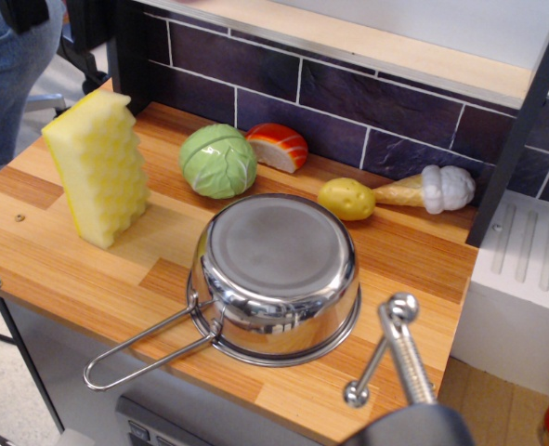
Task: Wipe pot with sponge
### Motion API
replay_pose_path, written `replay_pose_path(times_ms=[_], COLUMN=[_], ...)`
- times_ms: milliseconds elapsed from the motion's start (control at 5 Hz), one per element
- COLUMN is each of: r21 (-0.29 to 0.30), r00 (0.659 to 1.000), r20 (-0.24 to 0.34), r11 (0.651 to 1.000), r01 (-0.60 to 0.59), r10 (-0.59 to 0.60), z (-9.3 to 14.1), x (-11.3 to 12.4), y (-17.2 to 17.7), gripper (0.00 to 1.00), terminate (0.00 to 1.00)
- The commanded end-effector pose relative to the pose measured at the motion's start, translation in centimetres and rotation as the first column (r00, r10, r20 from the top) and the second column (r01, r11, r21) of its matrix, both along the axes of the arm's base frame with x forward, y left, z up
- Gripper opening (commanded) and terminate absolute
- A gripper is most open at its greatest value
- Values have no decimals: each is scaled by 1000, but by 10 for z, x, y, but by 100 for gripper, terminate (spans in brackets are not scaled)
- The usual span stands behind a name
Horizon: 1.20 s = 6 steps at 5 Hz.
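The shiny steel pot point(276, 275) lies upside down on the wooden counter point(60, 269), flat base up, with its wire-loop handle point(142, 353) pointing to the front left. The pale yellow sponge point(98, 167) stands on end at the left, bumpy face toward me, apart from the pot. My gripper point(378, 350) is at the upper left, above the sponge and mostly out of view. It is open and empty, and its two black fingers are spread.
A green cabbage toy point(218, 160), an orange-and-white slice point(279, 146), a yellow potato toy point(346, 198) and an ice-cream cone toy point(427, 190) lie along the tiled back wall. A white sink unit point(525, 279) stands to the right. A person in jeans point(9, 65) is at the far left.
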<state>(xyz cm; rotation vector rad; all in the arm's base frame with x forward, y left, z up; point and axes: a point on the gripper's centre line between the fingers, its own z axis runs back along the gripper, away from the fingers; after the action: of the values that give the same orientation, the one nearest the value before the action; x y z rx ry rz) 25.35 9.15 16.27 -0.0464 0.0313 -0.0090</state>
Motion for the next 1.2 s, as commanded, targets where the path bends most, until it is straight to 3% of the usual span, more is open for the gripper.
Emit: replay_pose_path(times_ms=[0,400,1000], r21=[38,77,130], r00=[993,992,996], r20=[79,107,72], r11=[995,994,989], r01=[-93,-72,-70], r10=[90,63,61], z=[-27,-47,-76], x=[5,8,9], y=[6,9,1], gripper=[100,100,100], terminate=[0,0,0])
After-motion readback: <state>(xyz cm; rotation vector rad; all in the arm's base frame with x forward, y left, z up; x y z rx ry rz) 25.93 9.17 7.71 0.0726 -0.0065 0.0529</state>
